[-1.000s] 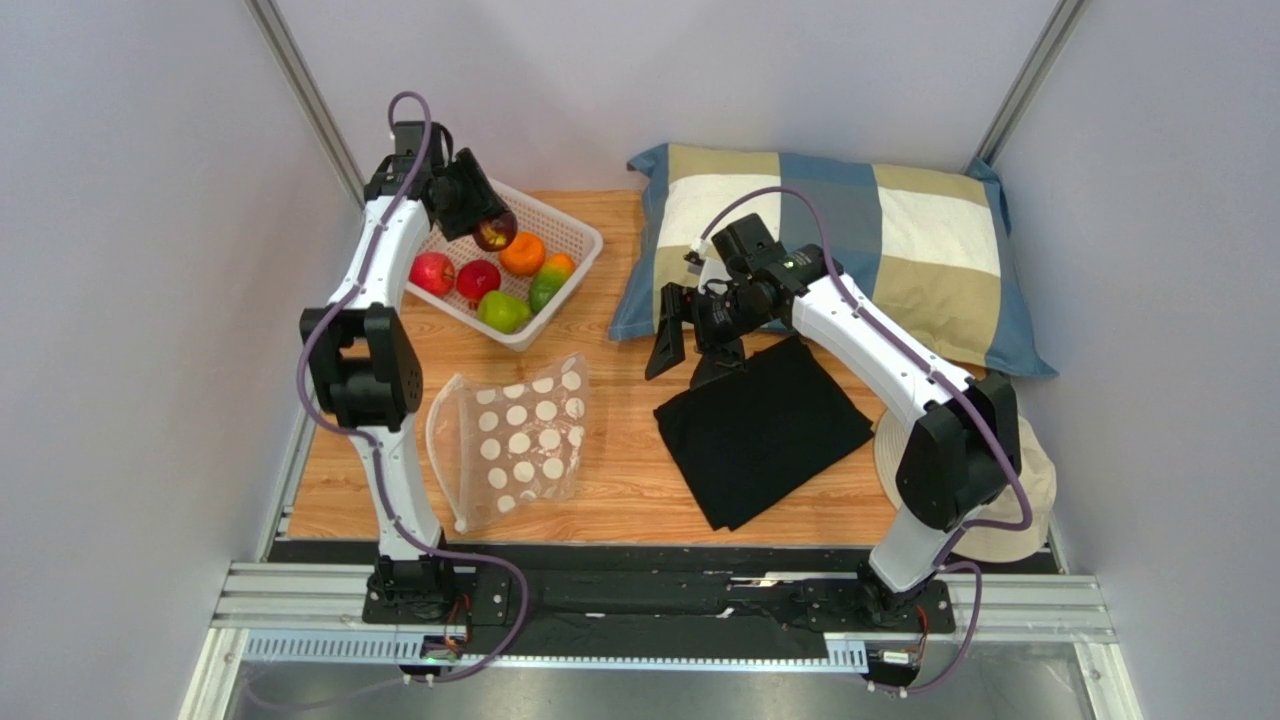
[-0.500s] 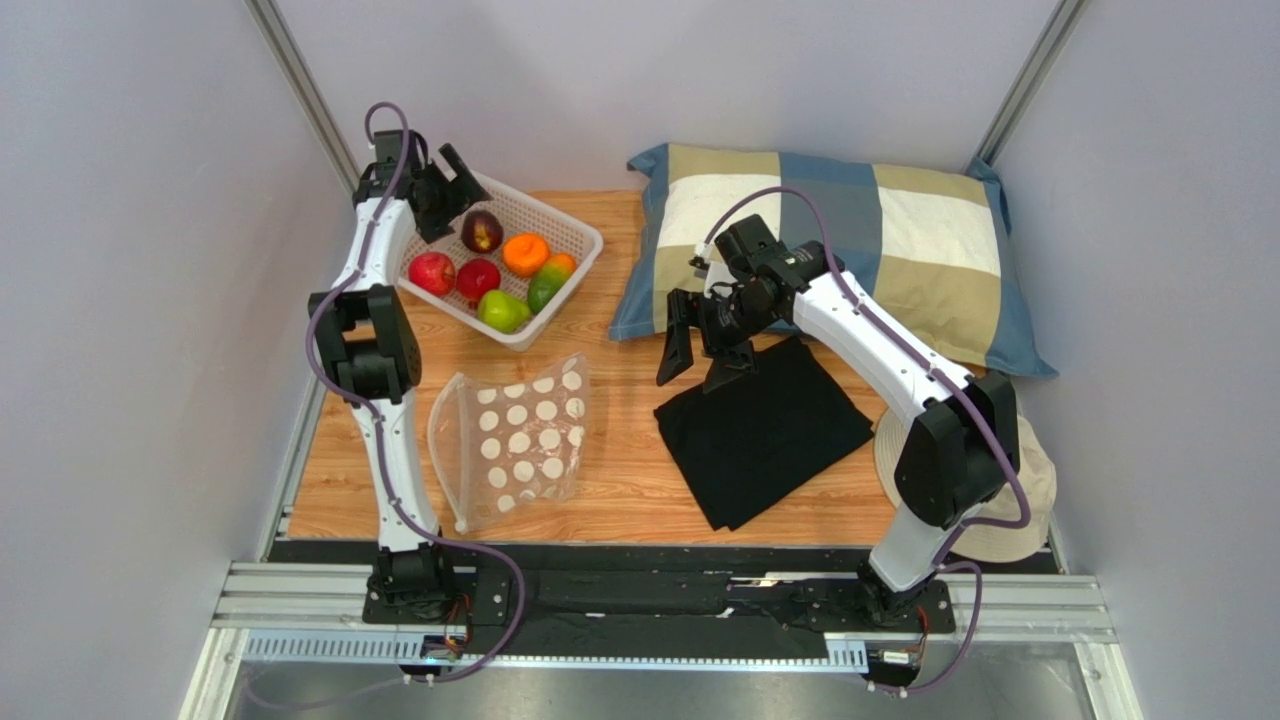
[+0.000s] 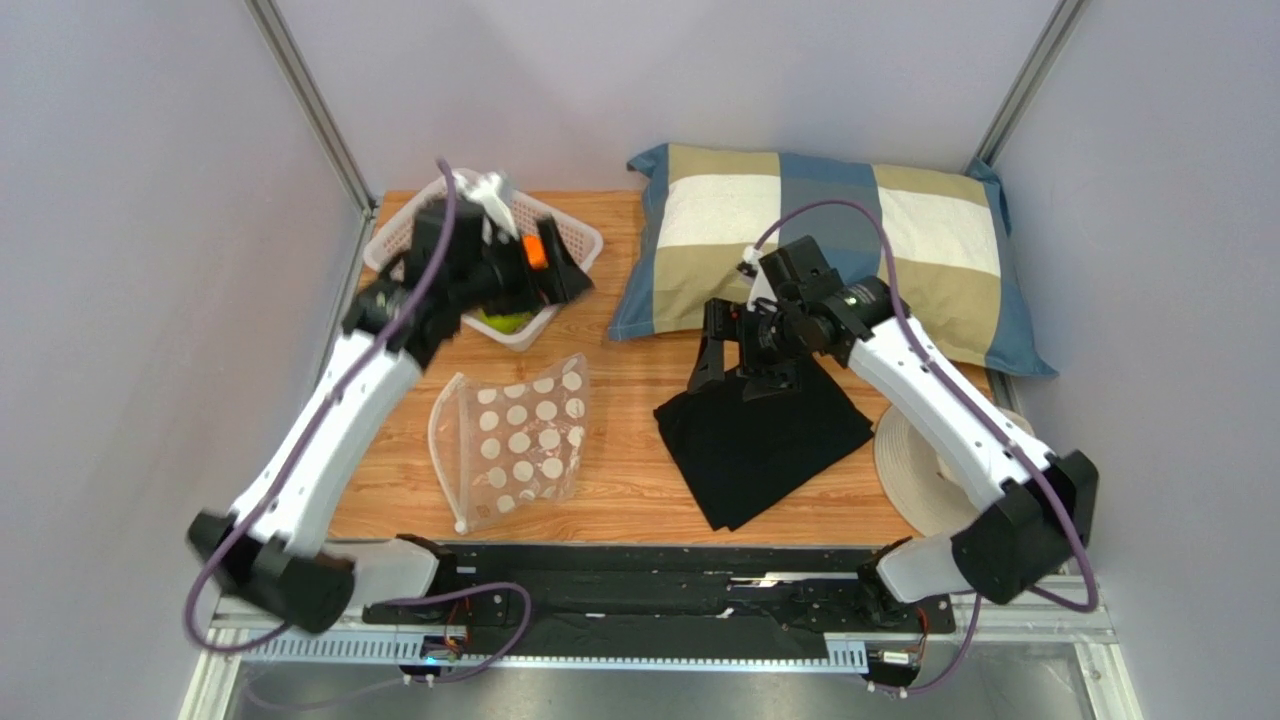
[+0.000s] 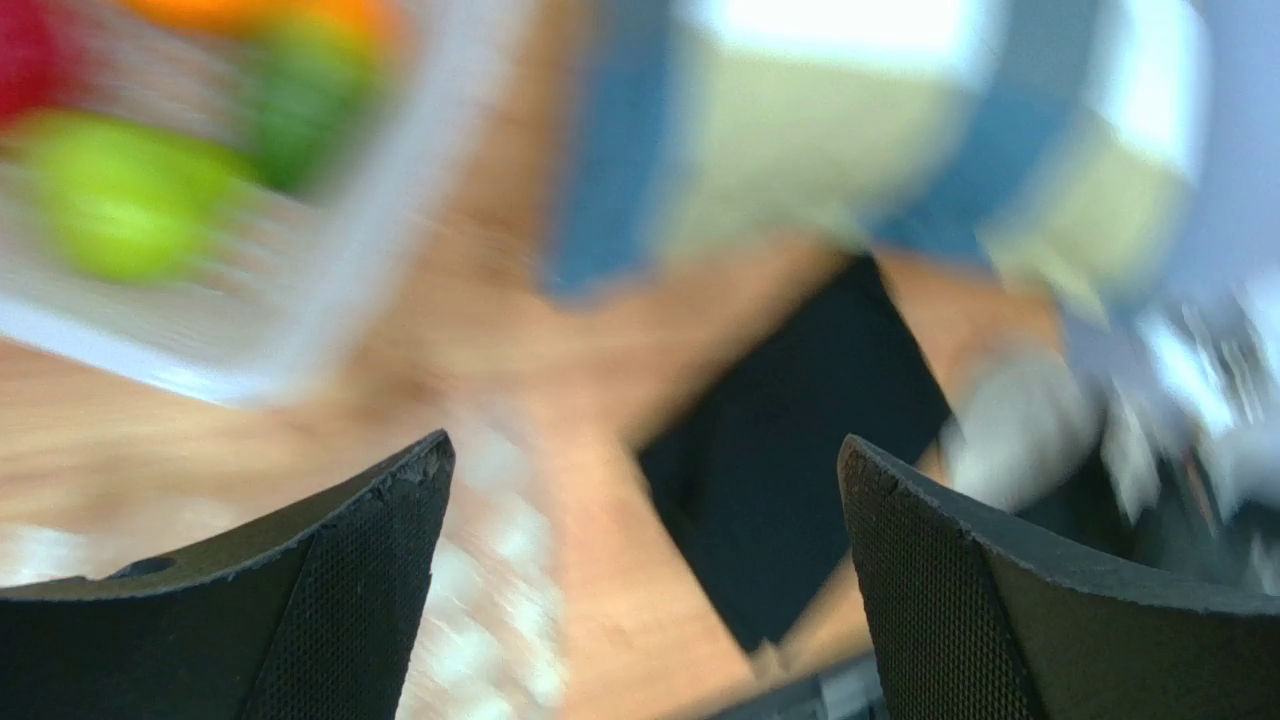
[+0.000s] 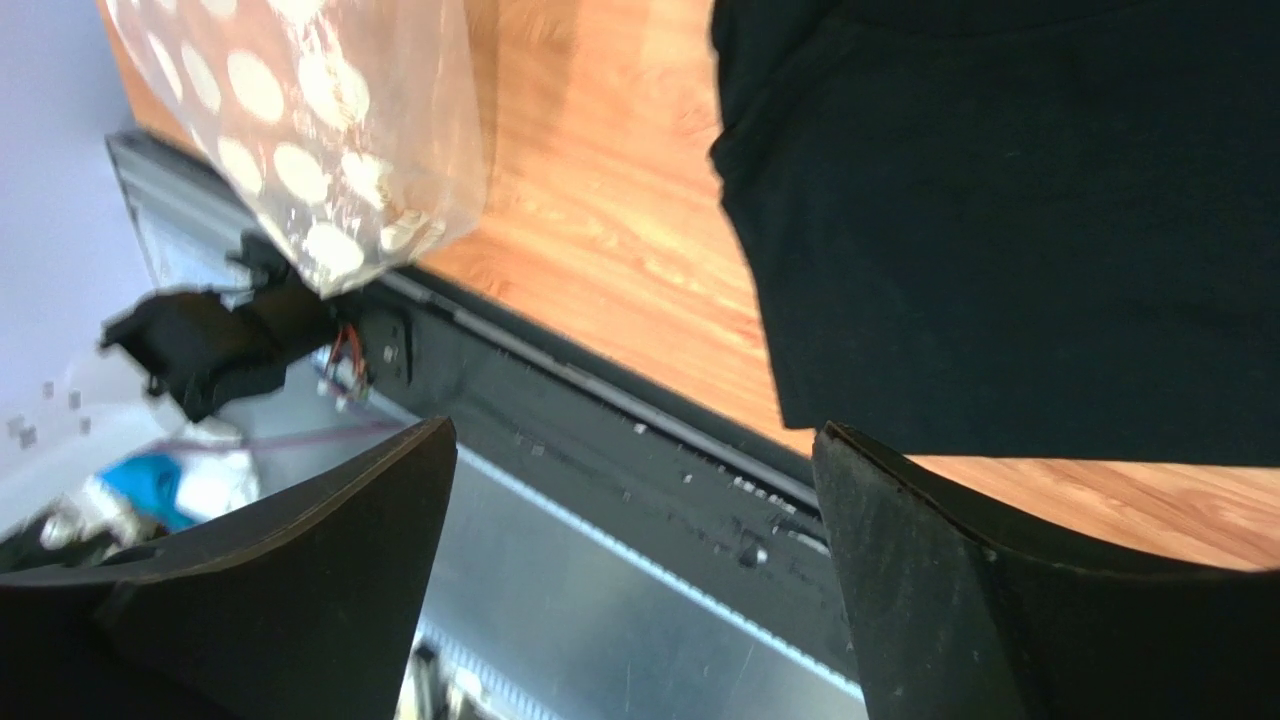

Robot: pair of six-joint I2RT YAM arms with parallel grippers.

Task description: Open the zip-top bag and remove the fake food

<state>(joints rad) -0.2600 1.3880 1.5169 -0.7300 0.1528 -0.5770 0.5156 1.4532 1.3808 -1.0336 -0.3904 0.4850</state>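
The zip-top bag (image 3: 511, 438), clear with white dots, lies on the wood in front of the basket; its edge (image 5: 316, 135) also shows in the right wrist view. The fake food sits in the white basket (image 3: 394, 228). My left arm hides most of it, leaving an orange piece (image 3: 529, 252) and a green piece (image 3: 508, 320) showing. A blurred green fruit (image 4: 113, 195) appears in the left wrist view. My left gripper (image 3: 534, 285) (image 4: 646, 450) hangs open and empty over the basket's near right side. The right gripper (image 3: 726, 368) (image 5: 631, 435) is open and empty above the black cloth's far left corner.
A black cloth (image 3: 766, 428) lies right of the bag. A checked pillow (image 3: 842, 248) fills the back right. A pale round hat (image 3: 917, 480) lies under the right arm. Grey walls close both sides, and a metal rail (image 3: 661, 608) runs along the near edge.
The left gripper let a dark fruit go into the basket and opened wide, then swung from the basket's far left to its near right. The right gripper shifted right and opened a little wider.
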